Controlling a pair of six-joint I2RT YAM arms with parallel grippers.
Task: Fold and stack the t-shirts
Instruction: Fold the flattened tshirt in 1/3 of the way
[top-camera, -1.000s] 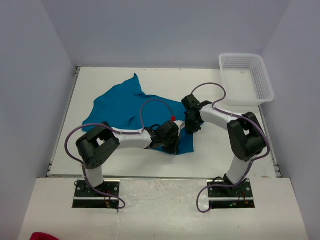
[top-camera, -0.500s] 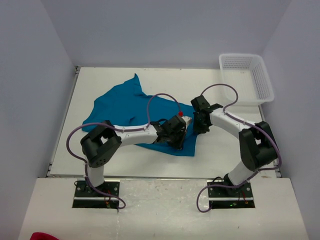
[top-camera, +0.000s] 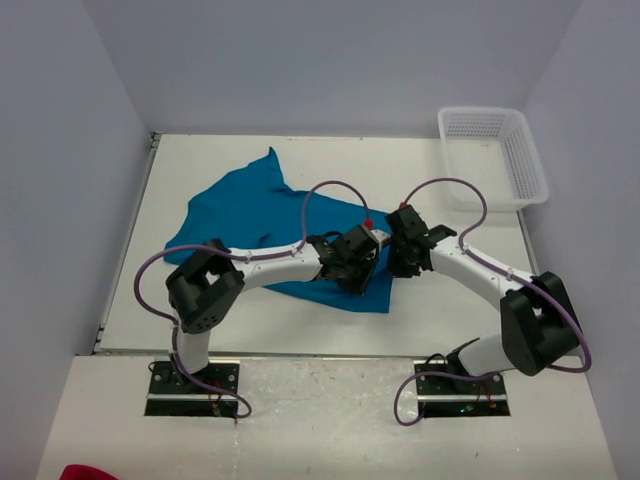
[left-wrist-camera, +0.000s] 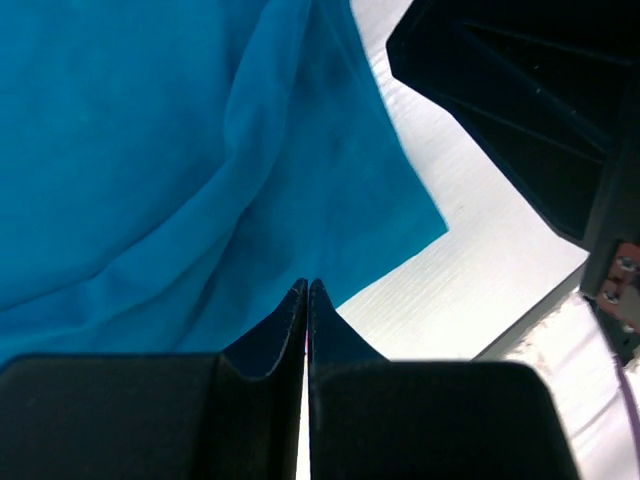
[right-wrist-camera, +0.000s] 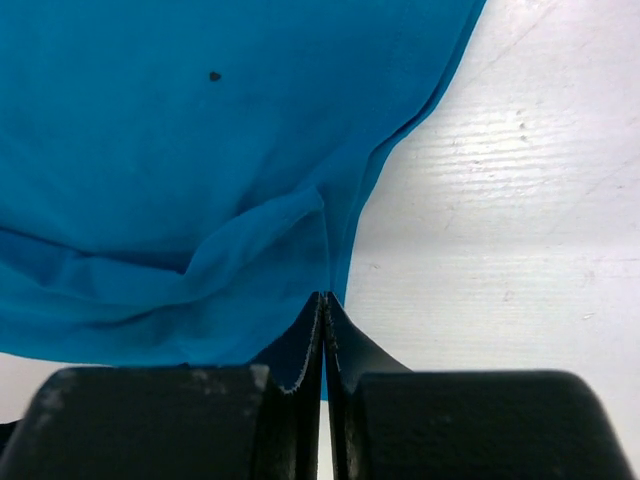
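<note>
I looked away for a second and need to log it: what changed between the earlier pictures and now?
The left hand slid rightward, staying shut and empty above the t-shirt. The right hand also shifted right and closed empty just above the cloth's edge, its elbow swinging outward. The basket stayed put.

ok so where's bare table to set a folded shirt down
Bare table along the far edge, between the t-shirt and the basket; also between the right arm and the basket. Crowded where the left gripper and right gripper meet.
</note>
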